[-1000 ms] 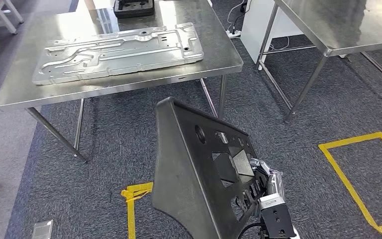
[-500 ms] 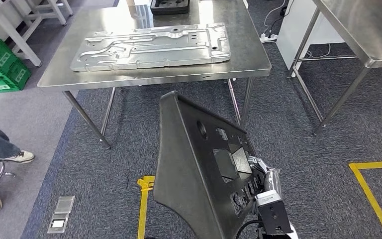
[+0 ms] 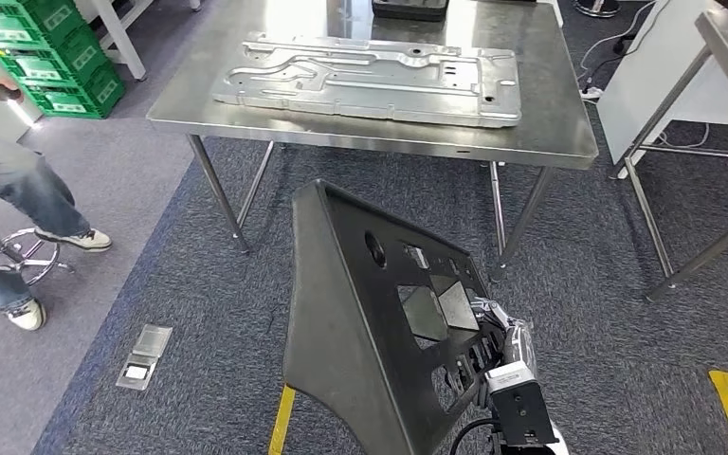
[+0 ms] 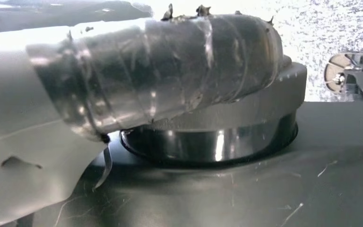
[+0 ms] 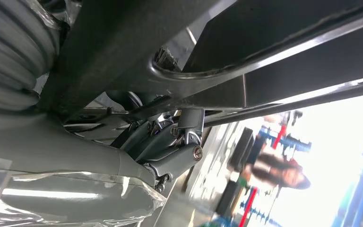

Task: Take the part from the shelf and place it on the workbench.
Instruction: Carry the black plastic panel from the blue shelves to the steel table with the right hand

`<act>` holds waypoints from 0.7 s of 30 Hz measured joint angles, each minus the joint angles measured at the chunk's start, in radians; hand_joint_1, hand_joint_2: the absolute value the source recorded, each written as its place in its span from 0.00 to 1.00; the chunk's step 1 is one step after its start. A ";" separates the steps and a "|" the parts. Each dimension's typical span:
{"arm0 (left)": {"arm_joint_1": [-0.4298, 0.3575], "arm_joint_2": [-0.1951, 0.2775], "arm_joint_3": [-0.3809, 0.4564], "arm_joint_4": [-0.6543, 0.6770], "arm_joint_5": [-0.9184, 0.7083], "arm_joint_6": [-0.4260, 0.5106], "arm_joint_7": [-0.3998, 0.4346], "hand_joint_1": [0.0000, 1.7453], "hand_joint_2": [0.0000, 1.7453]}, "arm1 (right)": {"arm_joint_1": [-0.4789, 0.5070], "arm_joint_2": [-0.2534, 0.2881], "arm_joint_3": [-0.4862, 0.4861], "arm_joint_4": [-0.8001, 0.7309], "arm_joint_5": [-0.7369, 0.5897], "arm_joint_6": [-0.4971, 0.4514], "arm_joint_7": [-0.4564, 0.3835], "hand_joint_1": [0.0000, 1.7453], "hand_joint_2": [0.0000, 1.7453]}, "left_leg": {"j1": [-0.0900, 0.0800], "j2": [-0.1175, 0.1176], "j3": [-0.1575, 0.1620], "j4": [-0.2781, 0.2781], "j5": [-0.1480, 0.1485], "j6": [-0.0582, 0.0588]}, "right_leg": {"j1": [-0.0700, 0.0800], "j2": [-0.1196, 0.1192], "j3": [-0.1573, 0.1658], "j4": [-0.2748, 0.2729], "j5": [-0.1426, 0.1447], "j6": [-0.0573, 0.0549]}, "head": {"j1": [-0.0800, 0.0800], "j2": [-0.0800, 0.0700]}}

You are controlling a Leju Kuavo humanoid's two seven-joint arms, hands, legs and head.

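I have the large dark grey moulded plastic panel with cut-out openings (image 3: 379, 322) off the shelf and carried upright on edge in front of the body, above the carpet, well short of the stainless steel workbench surface (image 3: 550, 133) beyond it. My right hand (image 3: 502, 327) sits at the panel's near right edge, and in the right wrist view its fingers (image 5: 170, 142) reach into the panel's ribbing, gripping it. My left hand (image 4: 160, 71) lies pressed against the panel's dark face beside a round collar; its taped grey thumb rests there, but I cannot tell how the rest of its fingers lie or whether they grip anything.

On the surface lies a long pressed sheet-metal plate (image 3: 370, 78), and beyond that a black tray (image 3: 412, 9) at the far edge. Left of the surface stand green plastic crates (image 3: 43, 57) and a person's legs (image 3: 19, 190).

By my reading, the pick is done; what remains is closing on the surface and setting the panel down, probably on its bare near strip.
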 joint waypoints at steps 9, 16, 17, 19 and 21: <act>0.006 0.000 0.023 -0.017 0.001 -0.003 0.004 0.00 0.00 | -0.019 0.008 -0.001 0.015 -0.002 0.031 -0.014 1.00 1.00 | 0.004 -0.121 -0.017 -0.002 0.021 -0.032 | -0.011 0.079 0.125 -0.277 0.137 -0.024 | 0.001 0.000; 0.013 -0.004 0.044 -0.026 0.005 -0.009 0.005 0.00 0.00 | -0.025 0.023 -0.009 0.028 0.000 0.039 -0.020 1.00 1.00 | -0.003 0.011 -0.149 0.288 -0.122 -0.074 | -0.014 -0.036 0.144 -0.301 0.146 -0.045 | -0.020 0.000; 0.015 -0.005 0.046 -0.027 0.005 -0.010 0.006 0.00 0.00 | -0.025 0.023 -0.009 0.031 0.000 0.039 -0.020 1.00 1.00 | -0.003 0.016 -0.150 0.296 -0.117 -0.077 | -0.014 -0.052 0.145 -0.301 0.145 -0.044 | -0.021 0.000; 0.023 -0.005 0.048 -0.028 0.005 -0.010 0.006 0.00 0.00 | -0.026 0.025 -0.010 0.033 0.000 0.039 -0.020 1.00 1.00 | 0.000 0.038 -0.096 0.198 -0.060 -0.082 | -0.014 -0.078 0.147 -0.299 0.140 -0.040 | -0.021 0.000; 0.036 -0.009 0.052 -0.029 0.006 -0.010 0.003 0.00 0.00 | -0.028 0.027 -0.011 0.034 0.000 0.039 -0.020 1.00 1.00 | 0.001 0.087 -0.028 0.063 -0.011 -0.081 | -0.008 -0.097 0.148 -0.294 0.134 -0.033 | -0.024 0.000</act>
